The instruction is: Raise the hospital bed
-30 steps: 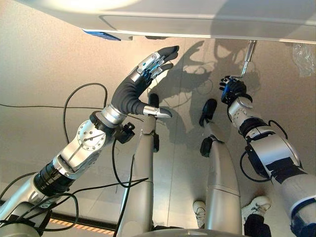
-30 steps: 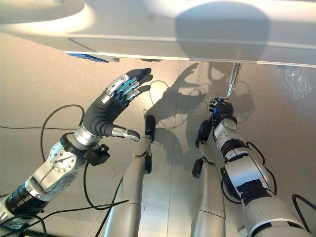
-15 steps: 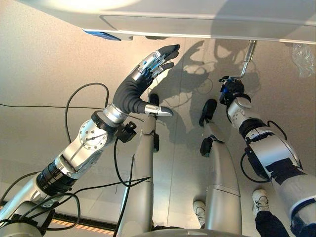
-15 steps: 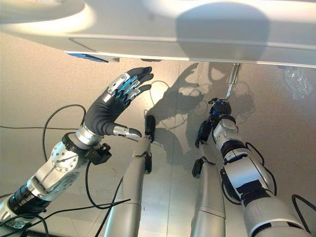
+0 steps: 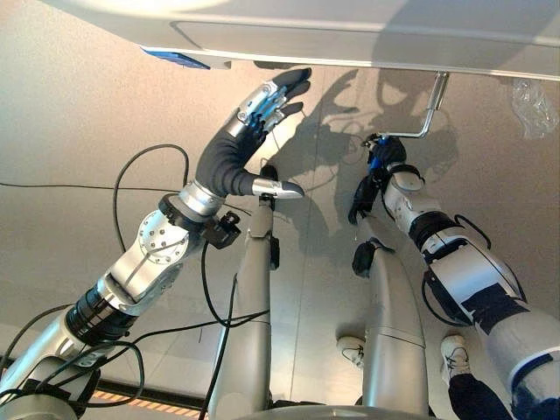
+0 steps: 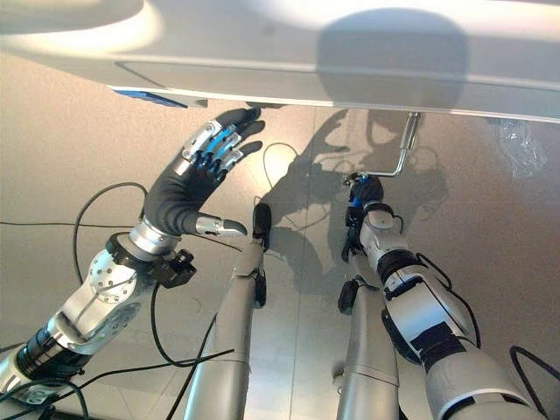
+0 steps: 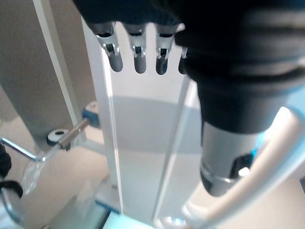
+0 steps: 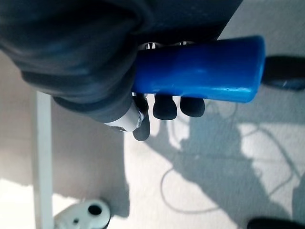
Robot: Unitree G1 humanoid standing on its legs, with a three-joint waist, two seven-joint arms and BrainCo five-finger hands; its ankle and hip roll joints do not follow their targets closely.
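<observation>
On the left we see the left hand [image 5: 249, 131] lifted with its fingers straight and spread, tips up close to the underside of the white bed frame [image 5: 350, 39]. It holds nothing. We judge it is there as a brace or simply parked out of the way, since the cranking falls to the other arm.

Further right, a bent metal crank [image 5: 426, 109] sticks out from the near edge of the bed frame. At its lower end the right hand [image 5: 383, 157] is wrapped round the blue handle [image 8: 200, 69], fingers curled under it and thumb close by, as the right wrist view shows. That closed hold looks suited to turning the crank, which we take to be what lifts the bed.

Below everything lies a smooth beige floor [image 5: 79, 114]. Far right, a crumpled clear plastic wrap [image 5: 534, 105] lies on the floor near the bed frame, and a person's white shoes [image 5: 455, 357] stand at the near right.
</observation>
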